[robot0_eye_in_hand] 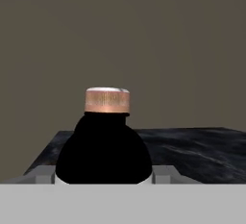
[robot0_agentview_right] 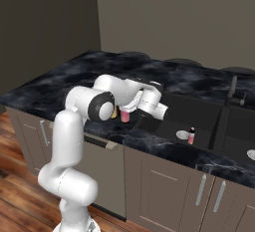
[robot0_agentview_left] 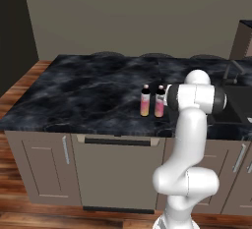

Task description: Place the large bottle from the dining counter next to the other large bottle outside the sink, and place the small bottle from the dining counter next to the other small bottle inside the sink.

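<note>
Dim, even rendered light, soft faint shadows, slightly blurry pictures, no strong glare

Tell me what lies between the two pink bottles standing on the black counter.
Nothing: in the left base view, just a narrow bare strip of the dining counter separates the left bottle from the right bottle.

Pink-yellow bottles (robot0_agentview_left: 152, 101) — black, grey-veined counter (robot0_agentview_left: 83, 95).

The black marble counter (robot0_agentview_left: 74, 93) bears two pink bottles (robot0_agentview_left: 145, 100) standing upright, just beside each other.
</note>
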### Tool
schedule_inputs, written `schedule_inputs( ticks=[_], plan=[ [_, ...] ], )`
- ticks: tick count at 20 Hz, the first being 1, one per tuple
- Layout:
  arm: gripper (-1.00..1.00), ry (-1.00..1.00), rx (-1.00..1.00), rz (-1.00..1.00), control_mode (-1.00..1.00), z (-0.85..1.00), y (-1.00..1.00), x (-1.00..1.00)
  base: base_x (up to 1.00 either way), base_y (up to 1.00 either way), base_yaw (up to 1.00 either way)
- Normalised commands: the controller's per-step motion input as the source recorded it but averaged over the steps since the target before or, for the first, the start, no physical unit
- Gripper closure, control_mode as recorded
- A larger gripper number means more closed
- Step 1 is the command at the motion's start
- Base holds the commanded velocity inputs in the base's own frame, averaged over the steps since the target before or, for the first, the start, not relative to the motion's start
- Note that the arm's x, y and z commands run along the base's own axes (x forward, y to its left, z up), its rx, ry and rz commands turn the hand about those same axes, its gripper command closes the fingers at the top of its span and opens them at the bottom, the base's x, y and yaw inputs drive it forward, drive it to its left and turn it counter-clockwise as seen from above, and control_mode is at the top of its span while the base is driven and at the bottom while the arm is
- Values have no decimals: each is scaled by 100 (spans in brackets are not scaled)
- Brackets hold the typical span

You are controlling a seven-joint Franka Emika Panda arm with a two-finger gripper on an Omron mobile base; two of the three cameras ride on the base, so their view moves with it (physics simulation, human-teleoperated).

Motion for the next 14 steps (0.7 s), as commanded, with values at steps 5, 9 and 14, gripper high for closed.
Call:
schedule_inputs(
  ticks=[5, 9, 14],
  plan=[
    [100, -2, 0, 0, -100, 0, -3, -5, 0, 0, 0],
    [100, -4, 0, 0, -100, -3, 0, -2, 0, 0, 0],
    [100, -2, 0, 0, -100, -3, 0, 0, 0, 0, 0]
  ],
)
